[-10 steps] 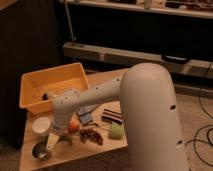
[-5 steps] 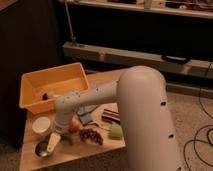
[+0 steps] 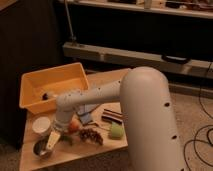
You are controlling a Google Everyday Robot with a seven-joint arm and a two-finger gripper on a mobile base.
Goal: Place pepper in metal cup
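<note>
The metal cup (image 3: 40,149) stands at the front left corner of the wooden table (image 3: 100,152), small, round and dark inside. My gripper (image 3: 52,142) points down at the cup's right rim, fingers part open around the cup. A slim green pepper (image 3: 67,139) lies on the table just right of the gripper, partly hidden by the wrist. The white arm reaches in from the right and covers much of the table's right side.
A white cup (image 3: 41,125) stands just behind the metal cup. A red-orange fruit (image 3: 74,126), a dark brown cluster (image 3: 91,135) and a pale-green fruit (image 3: 116,131) lie to the right. A yellow bin (image 3: 35,82) fills the back left. A dark shelf unit stands behind.
The arm has shifted slightly left and the gripper has sunk a little, closer to the metal cup. The metal cup has shifted slightly; the other objects on the table have not moved.
</note>
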